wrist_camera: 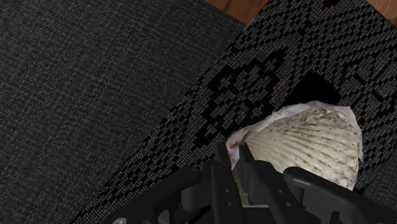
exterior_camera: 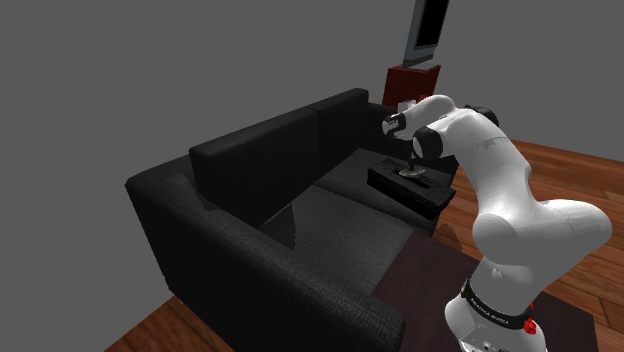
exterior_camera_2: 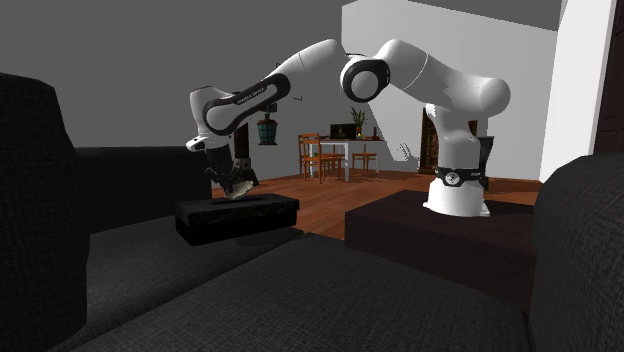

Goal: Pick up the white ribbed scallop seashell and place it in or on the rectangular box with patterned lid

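Note:
A pale ribbed scallop seashell (wrist_camera: 312, 143) sits between the fingers of my black gripper (wrist_camera: 232, 156), which is shut on the shell's edge. Below it lies the dark rectangular box with a woven patterned lid (wrist_camera: 254, 76). In the second exterior view the seashell (exterior_camera_2: 238, 186) hangs under the gripper (exterior_camera_2: 232, 180), just above the top of the box (exterior_camera_2: 240, 215); I cannot tell whether it touches the lid. The shoulder view has the box (exterior_camera: 410, 188) on the far end of the sofa seat, with the seashell (exterior_camera: 410, 172) and gripper (exterior_camera: 408, 165) over it.
The box rests on a black sofa (exterior_camera: 250, 230) with a high backrest (exterior_camera: 270, 150) and armrests. A dark platform (exterior_camera_2: 420, 225) carries my stand beside the sofa. The wooden floor (exterior_camera: 570, 170), a red cabinet (exterior_camera: 410, 78) and a table with chairs (exterior_camera_2: 335, 155) lie beyond.

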Controlling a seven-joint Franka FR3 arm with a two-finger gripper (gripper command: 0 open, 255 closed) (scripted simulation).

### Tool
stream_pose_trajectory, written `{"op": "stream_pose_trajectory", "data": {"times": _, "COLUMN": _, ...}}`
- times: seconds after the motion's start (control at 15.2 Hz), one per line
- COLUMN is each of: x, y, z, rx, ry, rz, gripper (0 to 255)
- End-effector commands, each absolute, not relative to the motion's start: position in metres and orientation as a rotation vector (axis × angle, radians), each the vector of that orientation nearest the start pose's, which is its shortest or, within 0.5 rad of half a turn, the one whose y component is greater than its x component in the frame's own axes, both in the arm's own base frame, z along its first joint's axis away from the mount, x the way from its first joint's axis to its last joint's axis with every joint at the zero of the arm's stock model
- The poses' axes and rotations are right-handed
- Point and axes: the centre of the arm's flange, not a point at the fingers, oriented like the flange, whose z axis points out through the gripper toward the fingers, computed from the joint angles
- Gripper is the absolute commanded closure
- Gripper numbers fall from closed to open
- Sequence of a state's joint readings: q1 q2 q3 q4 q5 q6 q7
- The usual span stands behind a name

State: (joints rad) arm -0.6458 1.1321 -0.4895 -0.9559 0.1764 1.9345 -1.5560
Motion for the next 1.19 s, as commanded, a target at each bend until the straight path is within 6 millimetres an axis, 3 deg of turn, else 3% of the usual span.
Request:
{"op": "stream_pose_trajectory", "data": {"times": 0.0, "x": 0.464, "y": -0.622, "z": 0.203, "rx": -2.989, "ry": -0.916, "rz": 0.456, "gripper": 0}}
{"op": "stream_pose_trajectory", "data": {"times": 0.33, "x": 0.464, "y": -0.622, "z": 0.203, "rx": -2.989, "ry": -0.916, "rz": 0.456, "gripper": 0}}
{"op": "stream_pose_trajectory", "data": {"times": 0.59, "x": 0.477, "y": -0.617, "z": 0.251, "rx": -2.989, "ry": -0.916, "rz": 0.456, "gripper": 0}}
{"op": "stream_pose_trajectory", "data": {"times": 1.12, "x": 0.477, "y": -0.617, "z": 0.251, "rx": -2.989, "ry": -0.916, "rz": 0.456, "gripper": 0}}
